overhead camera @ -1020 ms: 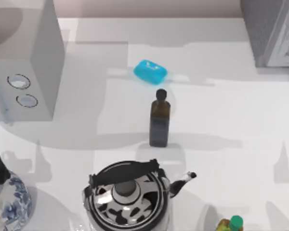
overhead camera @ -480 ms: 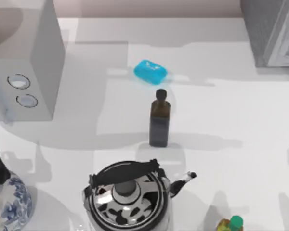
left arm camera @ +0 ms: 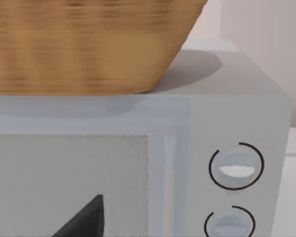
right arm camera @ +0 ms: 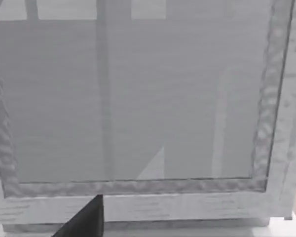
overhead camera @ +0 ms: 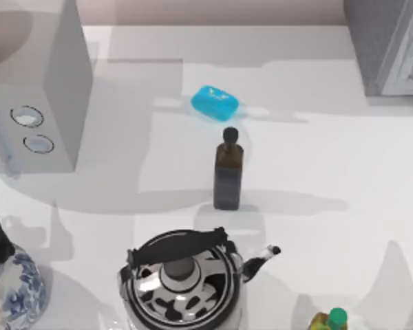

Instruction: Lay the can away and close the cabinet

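The cabinet [overhead camera: 372, 48] stands at the table's far right corner, grey and speckled, with its pale framed door panel [overhead camera: 411, 58] on its front. The right wrist view looks straight onto that door panel [right arm camera: 138, 108] from close by, and a dark part of my right gripper [right arm camera: 86, 219] shows in front of the door's lower frame. The can is hidden. A dark part of my left gripper [left arm camera: 84, 222] shows close before the white box with two round dials [left arm camera: 237, 168] at the table's left.
The white box [overhead camera: 38, 103] carries a wicker basket [left arm camera: 89, 44]. A blue soap bar [overhead camera: 215, 102] and a dark brown bottle [overhead camera: 228, 175] stand mid-table. A black-and-white kettle [overhead camera: 182, 282], a blue-patterned vase [overhead camera: 10, 289] and a yellow, green-capped bottle [overhead camera: 332, 320] line the front.
The arm shadows at the table's right have slid toward the front edge. None of the table's objects has moved.
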